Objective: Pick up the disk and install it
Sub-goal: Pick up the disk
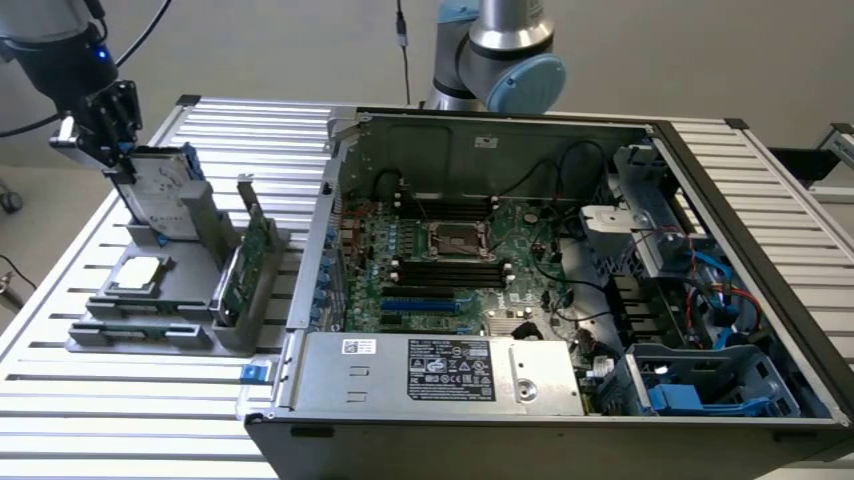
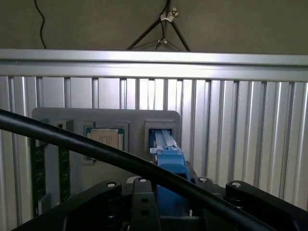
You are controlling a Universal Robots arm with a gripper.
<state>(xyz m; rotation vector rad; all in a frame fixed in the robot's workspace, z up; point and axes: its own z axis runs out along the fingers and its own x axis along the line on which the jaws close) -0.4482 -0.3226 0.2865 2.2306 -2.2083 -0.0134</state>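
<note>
In the exterior view, the pincer (image 1: 118, 163) is hanging over the desk (image 1: 80, 400) at the view's left, pinching the top edge of the disk (image 1: 163, 195). The disk is standing upright in a grey holder (image 1: 147, 335), beside a square chip (image 1: 140, 272) and a green card (image 1: 247, 265), left of the open computer case (image 1: 534, 300).

In the wrist view, the disk's blue carrier (image 2: 168, 156) is sitting between the pincer's black jaws, rising out of the holder's (image 2: 106, 115) slot.

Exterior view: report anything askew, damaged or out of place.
Nothing stands out. The disk stands in its slot of the grey holder, the gripper at its top edge. The green card stands upright beside it, and the chip lies flat in its recess.
</note>
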